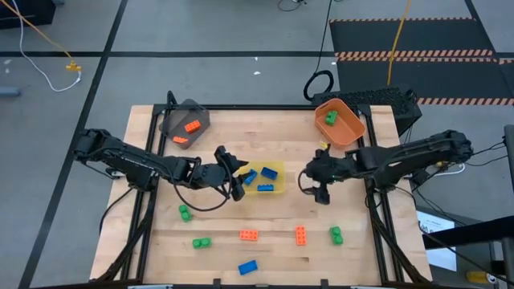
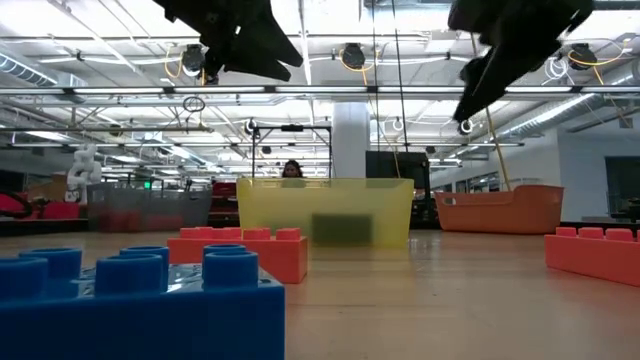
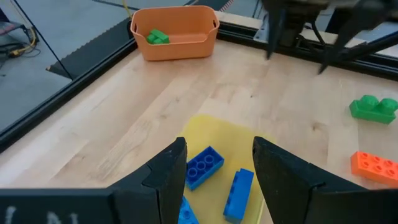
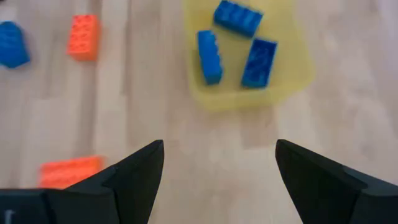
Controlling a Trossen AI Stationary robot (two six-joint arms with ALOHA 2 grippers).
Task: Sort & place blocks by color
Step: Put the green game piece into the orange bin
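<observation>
Three blue blocks [image 1: 267, 172] in yellow bin [image 1: 277, 180] at counter [image 1: 265, 128] centre. Left tool [image 1: 234, 175] at bin's 9 o'clock edge, fingers apart, empty. Right tool [image 1: 316, 191] at bin's 3 o'clock, wide apart, empty. Loose blocks [image 1: 250, 235] toward counter's 6 o'clock.

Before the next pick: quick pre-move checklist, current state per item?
1. left gripper empty: ok, fingers apart with nothing between, above the yellow bin.
2. right gripper empty: ok, wide open over bare table.
3. Yellow bin holds blue only: ok, three blue blocks visible.
4. orange bin contents: ok, one green block.
5. grey bin: ok, two orange blocks.
6. Table sorted: not ok, loose blocks remain, e.g. orange block.
</observation>
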